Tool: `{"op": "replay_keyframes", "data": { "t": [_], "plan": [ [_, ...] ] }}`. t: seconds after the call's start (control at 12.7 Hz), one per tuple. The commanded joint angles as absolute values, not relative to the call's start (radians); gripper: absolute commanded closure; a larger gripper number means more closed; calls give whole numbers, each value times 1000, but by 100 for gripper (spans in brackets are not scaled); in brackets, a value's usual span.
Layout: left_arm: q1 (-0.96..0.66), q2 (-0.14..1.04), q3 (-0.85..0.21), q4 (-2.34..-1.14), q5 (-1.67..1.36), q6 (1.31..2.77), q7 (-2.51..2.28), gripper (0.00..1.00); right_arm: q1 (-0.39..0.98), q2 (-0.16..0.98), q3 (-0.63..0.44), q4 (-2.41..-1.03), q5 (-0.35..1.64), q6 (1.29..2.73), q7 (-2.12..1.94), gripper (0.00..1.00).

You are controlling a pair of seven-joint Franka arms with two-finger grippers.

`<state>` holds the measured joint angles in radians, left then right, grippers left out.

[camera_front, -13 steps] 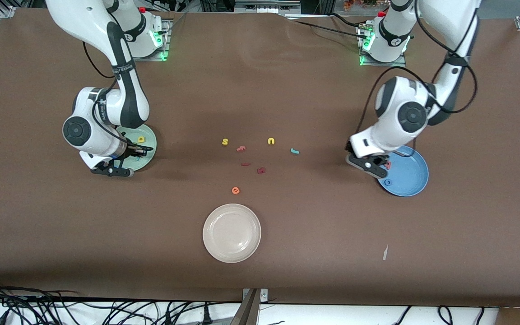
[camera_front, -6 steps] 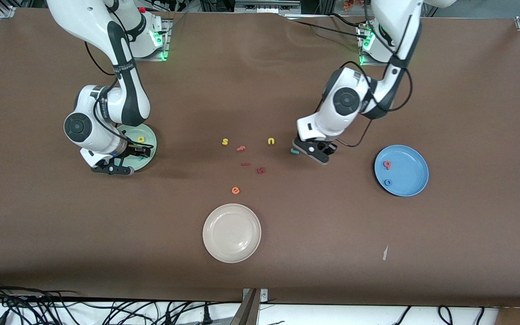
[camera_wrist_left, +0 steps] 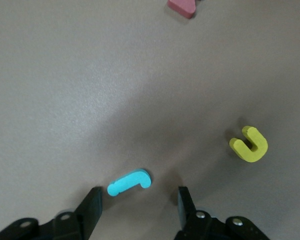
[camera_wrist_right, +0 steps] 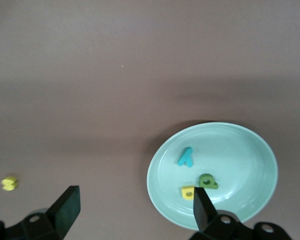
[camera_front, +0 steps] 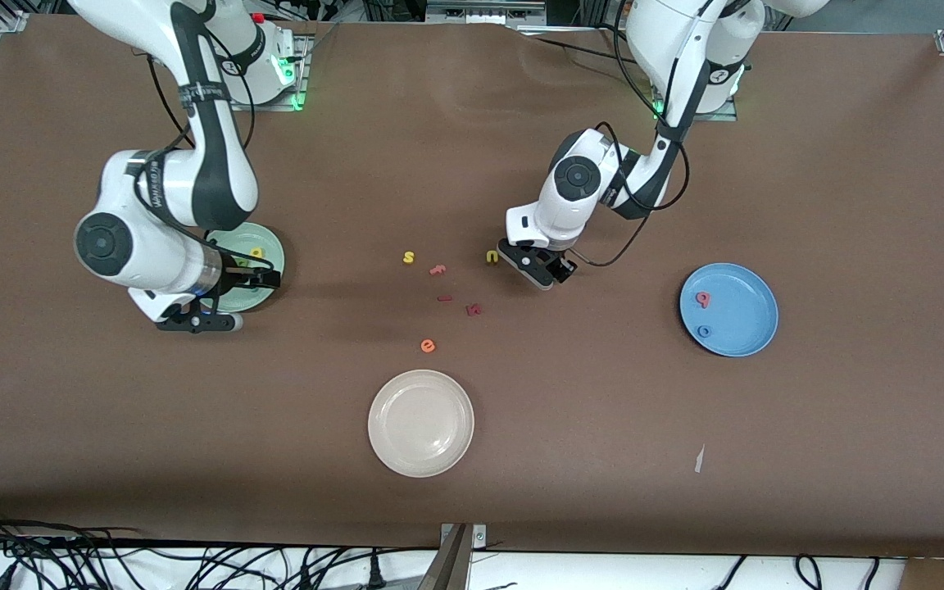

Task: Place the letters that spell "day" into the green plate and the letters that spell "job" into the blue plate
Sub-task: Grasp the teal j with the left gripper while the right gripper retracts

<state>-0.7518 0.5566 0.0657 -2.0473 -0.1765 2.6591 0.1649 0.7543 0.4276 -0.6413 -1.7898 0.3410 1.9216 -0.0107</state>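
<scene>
Teal j (camera_wrist_left: 129, 183) lies on the brown counter (camera_front: 603, 410) between the left claw's (camera_wrist_left: 137, 210) spread fingers, untouched, near the yellow u (camera_wrist_left: 249, 144). Salmon b (camera_front: 702, 300) and blue o (camera_front: 705, 331) sit in the blue plate (camera_front: 746, 344). Over the green plate's (camera_wrist_right: 250, 150) edge, the right claw (camera_wrist_right: 132, 210) gapes empty; y (camera_wrist_right: 186, 157), d (camera_wrist_right: 208, 181) and a (camera_wrist_right: 188, 192) lie inside.

Brown-covered table (camera_front: 472, 508), black cables (camera_front: 111, 561) along its near edge, even overhead light
</scene>
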Motion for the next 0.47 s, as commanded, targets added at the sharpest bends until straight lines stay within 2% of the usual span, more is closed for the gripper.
{"op": "replay_keyframes", "data": {
  "t": [0.0, 0.08, 0.31, 0.39],
  "plan": [
    [-759, 571, 80, -2020, -143, 2657, 169, 30, 736, 426, -675, -1666, 310, 1769, -34, 0],
    [-759, 578, 80, -2008, -141, 2657, 169, 32, 738, 423, -693, -1631, 296, 1722, -35, 0],
    [-759, 583, 80, -2003, -141, 2655, 169, 52, 738, 423, -776, -1496, 293, 1643, -142, 0],
    [-758, 583, 80, -2003, -141, 2657, 170, 52, 739, 414, -799, -1480, 295, 1622, -187, 0]
  ]
}}
